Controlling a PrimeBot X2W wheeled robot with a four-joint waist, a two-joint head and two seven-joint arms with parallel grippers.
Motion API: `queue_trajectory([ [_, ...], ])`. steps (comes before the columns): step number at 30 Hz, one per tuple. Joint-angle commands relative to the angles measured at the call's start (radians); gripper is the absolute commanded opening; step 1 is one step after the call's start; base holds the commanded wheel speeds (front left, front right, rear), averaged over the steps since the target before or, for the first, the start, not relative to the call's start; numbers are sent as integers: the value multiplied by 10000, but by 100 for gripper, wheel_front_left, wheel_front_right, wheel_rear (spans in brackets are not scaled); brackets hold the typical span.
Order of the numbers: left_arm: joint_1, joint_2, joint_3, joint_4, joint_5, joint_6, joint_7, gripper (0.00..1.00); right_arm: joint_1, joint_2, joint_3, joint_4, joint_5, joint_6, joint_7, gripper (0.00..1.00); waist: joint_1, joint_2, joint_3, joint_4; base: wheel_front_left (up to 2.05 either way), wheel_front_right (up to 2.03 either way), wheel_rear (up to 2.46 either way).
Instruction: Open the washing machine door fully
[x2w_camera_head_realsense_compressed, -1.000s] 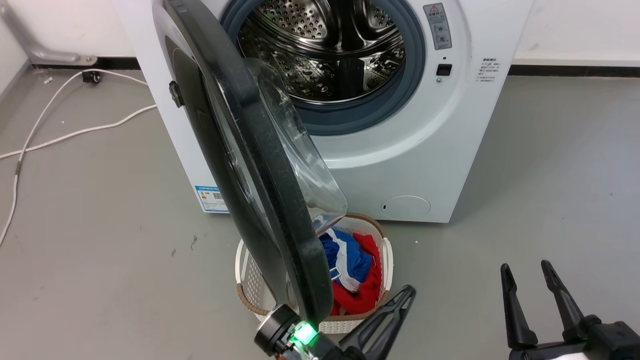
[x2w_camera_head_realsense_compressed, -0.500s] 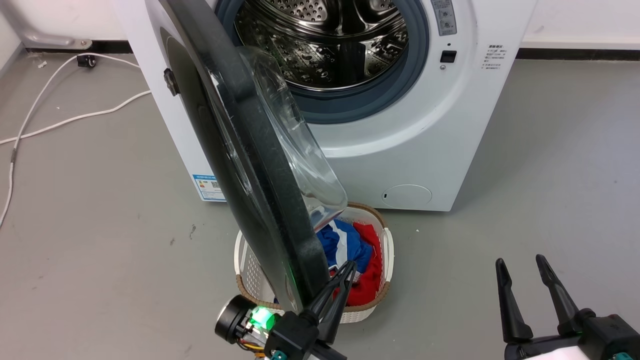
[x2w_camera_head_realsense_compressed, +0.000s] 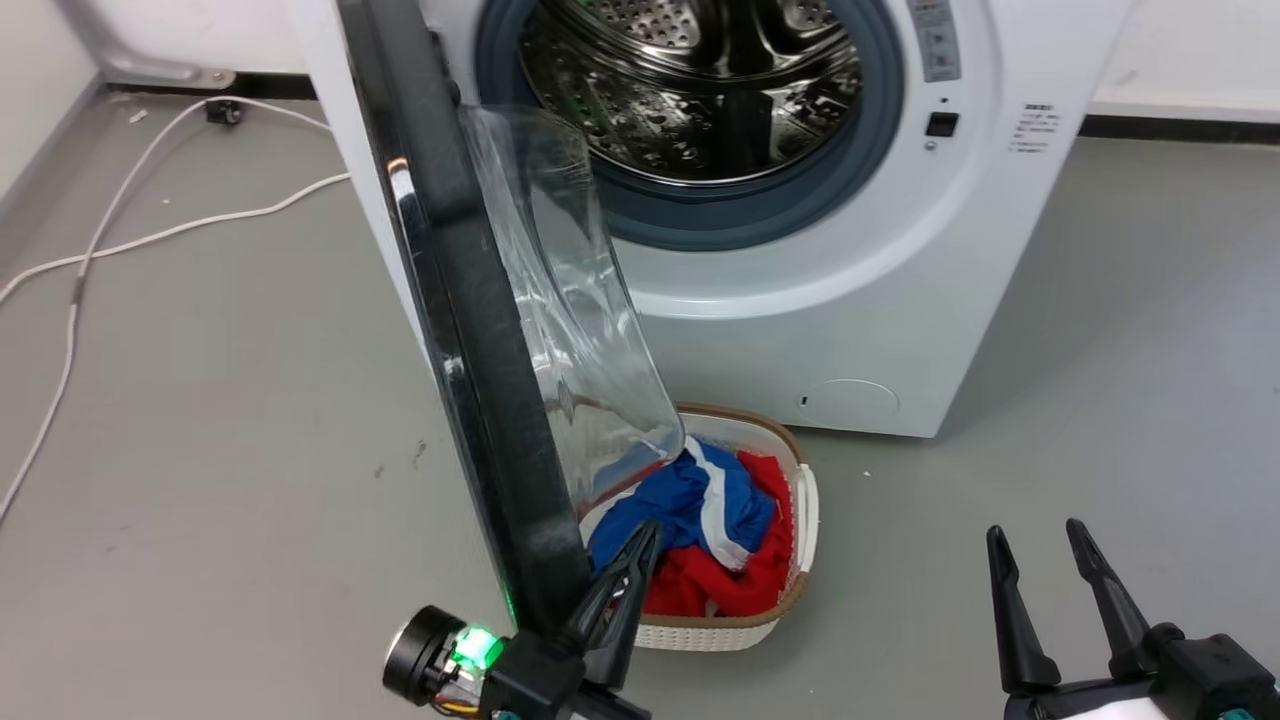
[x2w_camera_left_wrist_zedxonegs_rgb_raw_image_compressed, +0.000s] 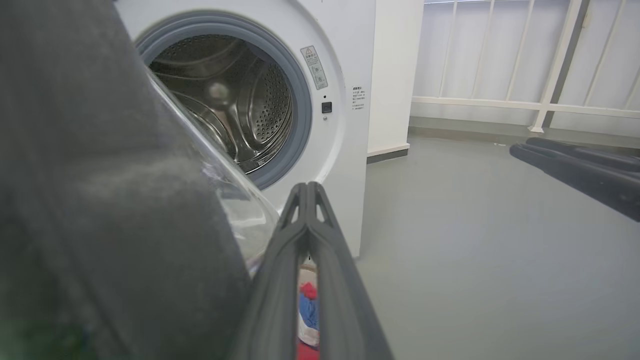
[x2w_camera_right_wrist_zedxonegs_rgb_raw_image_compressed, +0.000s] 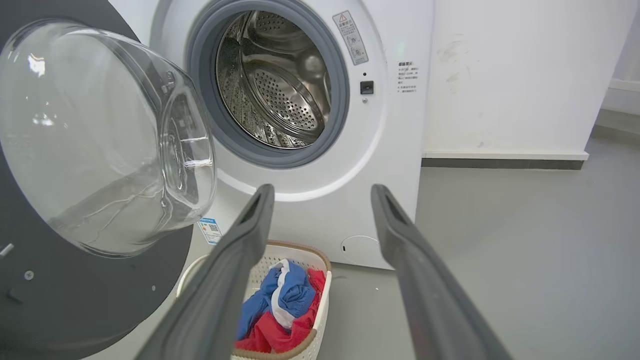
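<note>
The left arm reaches forward and low. The left gripper (x2w_camera_head_realsense_compressed: 645, 535) has its 2 fingers pressed together, close against the inner side of the washing machine door (x2w_camera_head_realsense_compressed: 470, 300) near its free edge. The door stands about square to the washing machine (x2w_camera_head_realsense_compressed: 900, 280), edge-on to the robot, with its glass bowl (x2w_camera_head_realsense_compressed: 560, 300) facing right. The right gripper (x2w_camera_head_realsense_compressed: 1038, 532) hovers aside, fingers spread and empty

black washing machine door (x2w_camera_head_realsense_compressed: 470, 330) — swung open, white washing machine (x2w_camera_head_realsense_compressed: 850, 300)
</note>
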Motion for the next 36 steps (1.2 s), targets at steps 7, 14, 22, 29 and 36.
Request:
queue_trajectory([
  [7, 161, 179, 670, -226, 37, 266, 48, 0, 134, 34, 0, 52, 85, -2, -24, 100, 1, 0, 17, 748, 0, 0, 0],
  [14, 349, 137, 1220, -266, -85, 445, 49, 0, 64, 34, -14, 96, 51, -2, -24, 100, 1, 0, 132, 1365, 0, 0, 0],
  [22, 763, 241, 2454, -275, -226, 880, 40, 0, -12, 30, -22, 52, -43, -2, -24, 100, 1, 0, 254, 1662, 0, 0, 0],
  [29, 677, 498, 3913, -248, -443, 1107, 39, 0, -116, 31, -99, -10, -201, -2, -24, 100, 1, 0, 513, 1653, 0, 0, 0],
  [36, 358, 543, 5028, -134, -589, 1176, 39, 0, -240, 30, -190, -90, -301, -2, -24, 100, 1, 0, 839, 1685, 0, 0, 0],
])
